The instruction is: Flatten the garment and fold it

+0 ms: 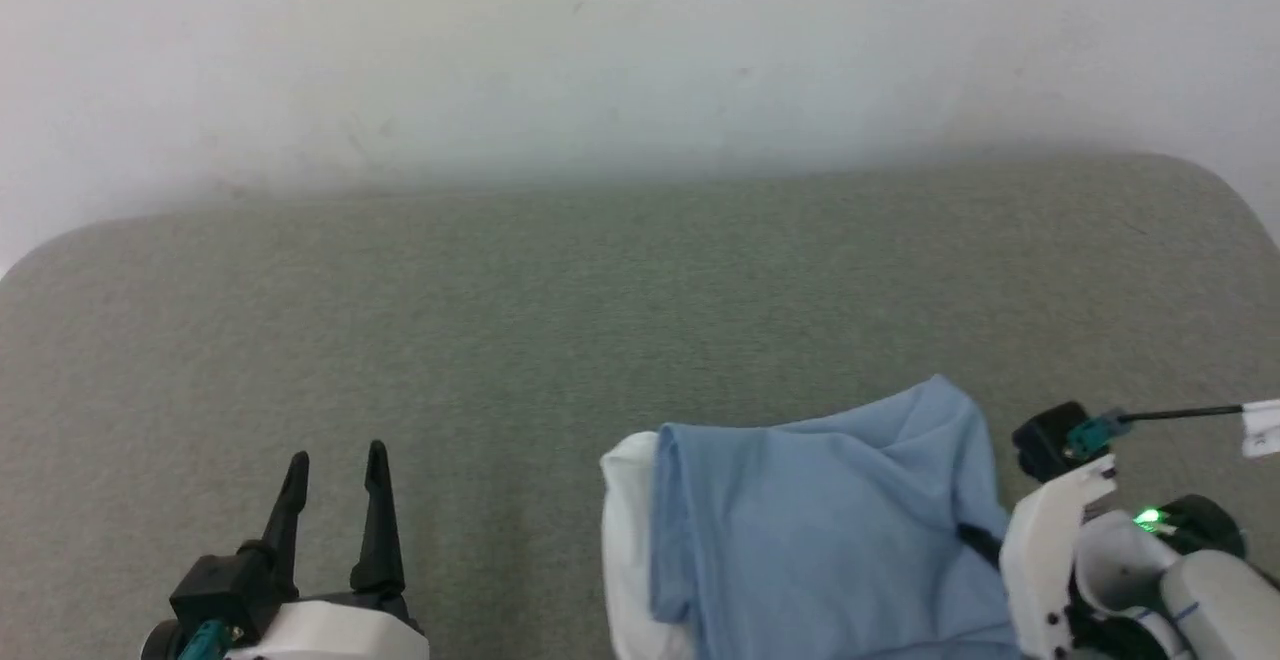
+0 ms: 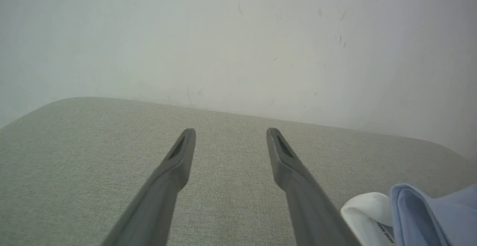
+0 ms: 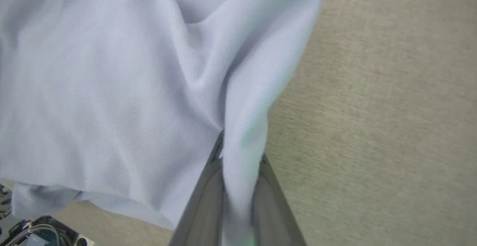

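- Shirt (image 1: 820, 520): a light blue garment lying rumpled on the grey-green padded surface (image 1: 500, 320), at the near edge of the head view and right of centre. Its upper right part rises in a soft peak.
- White part (image 1: 625, 540): a white band of the shirt along its left side, partly covered by a rolled blue edge. In the left wrist view a small printed label (image 2: 385, 233) shows on it; the lettering is too small to read.
- Right gripper (image 3: 241, 156): at the shirt's right edge, jaws clamped on a raised fold of blue cloth that runs down between the two fingers. One fingertip shows against the cloth. A green light (image 1: 1147, 517) glows on the wrist, and a thin black cable (image 1: 1180, 412) with a white tag (image 1: 1262, 428) leads off to the right.
- Left gripper (image 1: 337, 455): at the lower left of the head view, well apart from the shirt, jaws wide apart with nothing between them. Its fingers (image 2: 175, 164) point across bare padding towards the wall.
- Wall (image 1: 600, 40): plain, off-white, faintly scuffed, rising behind the far edge of the padded surface.
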Robot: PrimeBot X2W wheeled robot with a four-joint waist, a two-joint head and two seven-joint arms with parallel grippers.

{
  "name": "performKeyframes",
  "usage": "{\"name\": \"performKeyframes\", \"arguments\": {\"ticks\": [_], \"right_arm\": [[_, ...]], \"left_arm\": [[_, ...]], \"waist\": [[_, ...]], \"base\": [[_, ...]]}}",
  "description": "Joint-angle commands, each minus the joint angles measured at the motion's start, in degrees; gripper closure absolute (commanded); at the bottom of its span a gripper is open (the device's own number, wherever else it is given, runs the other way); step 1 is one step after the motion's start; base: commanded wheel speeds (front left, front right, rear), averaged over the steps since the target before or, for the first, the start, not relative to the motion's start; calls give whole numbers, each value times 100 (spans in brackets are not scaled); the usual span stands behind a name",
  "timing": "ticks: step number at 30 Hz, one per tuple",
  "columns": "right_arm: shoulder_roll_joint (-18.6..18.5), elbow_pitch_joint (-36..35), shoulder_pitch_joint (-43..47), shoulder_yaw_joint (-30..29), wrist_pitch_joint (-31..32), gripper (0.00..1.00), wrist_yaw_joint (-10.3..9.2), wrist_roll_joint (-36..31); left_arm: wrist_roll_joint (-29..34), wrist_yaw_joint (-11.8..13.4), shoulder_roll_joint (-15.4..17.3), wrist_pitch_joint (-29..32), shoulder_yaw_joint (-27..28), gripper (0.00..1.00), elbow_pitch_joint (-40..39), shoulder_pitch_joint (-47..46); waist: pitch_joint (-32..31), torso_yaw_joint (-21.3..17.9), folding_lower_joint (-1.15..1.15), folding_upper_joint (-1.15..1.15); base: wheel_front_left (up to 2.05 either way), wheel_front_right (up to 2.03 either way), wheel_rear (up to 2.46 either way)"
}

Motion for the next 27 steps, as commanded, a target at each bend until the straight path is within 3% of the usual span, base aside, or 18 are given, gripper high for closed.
{"name": "performKeyframes", "arguments": {"ticks": [1, 10, 17, 22, 23, 24, 25, 27], "right_arm": [[-141, -63, -77, -69, 35, 100, -8, -104], [-755, 542, -486, -1170, 47, 100, -8, -465], [-852, 1472, -1172, -2111, -679, 100, -8, -540], [-760, 2223, -1542, -2545, -1174, 100, -8, -503], [-719, 2355, -1598, -2627, -1316, 92, -8, -514], [-675, 2498, -1633, -2685, -1433, 62, -8, -528], [-642, 2607, -1657, -2722, -1577, 0, -8, -550], [-600, 2769, -1670, -2787, -1970, 0, -8, -622]], "left_arm": [[67, 0, -17, -27, 9, 0, -51, 17], [240, -33, -25, -27, -189, 0, -265, -411], [471, -87, 97, -27, -332, 0, -416, -989], [546, -122, 151, -27, -433, 0, -391, -1292], [548, -125, 155, -27, -440, 0, -382, -1324], [547, -127, 156, -27, -445, 0, -371, -1347], [544, -128, 154, -27, -450, 0, -358, -1362], [528, -122, 147, -27, -450, 0, -322, -1370]], "waist": [[31, -479, 0, 0], [851, -1267, 0, 0], [1682, -1425, 0, 0], [1927, -1377, 0, 0], [1940, -1370, 0, 0], [1941, -1360, 0, 0], [1934, -1347, 0, 0], [1878, -1317, 0, 0]], "base": [[0, 0, 0], [0, 0, 0], [0, 0, 0], [0, 0, 0], [0, 0, 0], [0, 0, 0], [0, 0, 0], [0, 0, 0]]}}
